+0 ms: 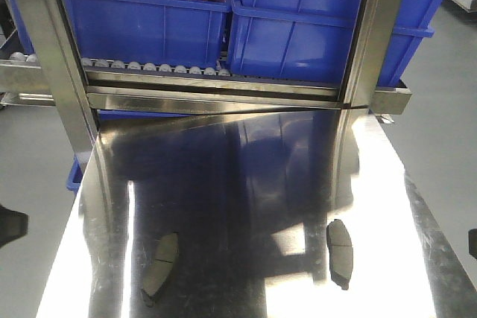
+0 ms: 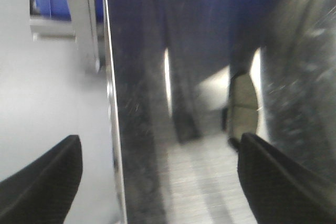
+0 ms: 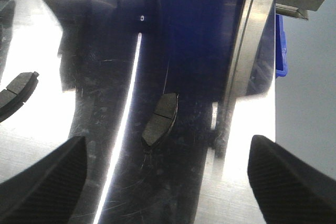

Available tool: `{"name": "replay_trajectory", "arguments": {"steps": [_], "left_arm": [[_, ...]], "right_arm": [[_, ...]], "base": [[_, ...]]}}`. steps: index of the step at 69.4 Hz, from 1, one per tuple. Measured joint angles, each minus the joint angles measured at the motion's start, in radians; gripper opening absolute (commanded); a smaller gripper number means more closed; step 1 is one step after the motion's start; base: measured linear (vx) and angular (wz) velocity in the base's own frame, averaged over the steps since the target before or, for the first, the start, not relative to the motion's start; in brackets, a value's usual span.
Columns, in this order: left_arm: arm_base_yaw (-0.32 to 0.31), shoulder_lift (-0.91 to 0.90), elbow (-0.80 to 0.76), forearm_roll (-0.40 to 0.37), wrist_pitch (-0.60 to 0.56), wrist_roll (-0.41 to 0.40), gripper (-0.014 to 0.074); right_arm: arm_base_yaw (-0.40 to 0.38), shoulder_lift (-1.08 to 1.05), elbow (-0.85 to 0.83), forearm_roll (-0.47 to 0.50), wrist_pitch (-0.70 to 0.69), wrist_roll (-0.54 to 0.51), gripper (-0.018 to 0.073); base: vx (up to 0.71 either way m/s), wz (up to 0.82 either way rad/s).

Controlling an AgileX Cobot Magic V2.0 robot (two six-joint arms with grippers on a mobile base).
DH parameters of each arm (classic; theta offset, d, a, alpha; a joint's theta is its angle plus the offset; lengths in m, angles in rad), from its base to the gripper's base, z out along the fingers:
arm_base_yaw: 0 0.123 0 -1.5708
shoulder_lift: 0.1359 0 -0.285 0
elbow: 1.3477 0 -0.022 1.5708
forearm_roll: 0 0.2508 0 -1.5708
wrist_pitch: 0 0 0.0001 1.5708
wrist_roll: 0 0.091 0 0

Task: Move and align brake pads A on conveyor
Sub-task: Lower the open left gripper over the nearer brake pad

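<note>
We are holding left claw (image 2: 160, 148) wide open, empty; brake pad (image 2: 242, 106) lying just beyond one fingertip. Right claw (image 3: 168, 145) gaping, empty; second brake pad (image 3: 160, 119) lying ahead, centred, on steel tabletop (image 3: 105, 51).

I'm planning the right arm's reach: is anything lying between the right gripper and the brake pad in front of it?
Nothing visible does. The brake pad lies alone on the steel tabletop ahead of the open right gripper; the other pad sits well off to the left, out of the path.
</note>
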Motion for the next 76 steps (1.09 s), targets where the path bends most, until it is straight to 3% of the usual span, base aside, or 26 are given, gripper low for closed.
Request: {"name": "replay_trajectory", "arguments": {"steps": [18, 39, 60, 76], "left_arm": [[-0.093, 0.324, -0.111, 0.066, 0.019, -0.047, 0.0565], [-0.294, 0.626, -0.317, 0.131, 0.114, -0.201, 0.0565], [-0.48, 0.775, -0.406, 0.133, 0.117, -0.364, 0.0565], [-0.565, 0.853, -0.411, 0.149, 0.103, -0.4, 0.0565]], "right_arm": [[0.0, 0.0, 0.0, 0.0, 0.0, 0.0, 0.0592], [0.0, 0.0, 0.0, 0.0, 0.0, 0.0, 0.0592], [0.0, 0.0, 0.0, 0.0, 0.0, 0.0, 0.0592], [0.0, 0.0, 0.0, 0.0, 0.0, 0.0, 0.0592]], "base": [[0.0, 0.0], [0.0, 0.0], [0.0, 0.0], [0.0, 0.0]]}}
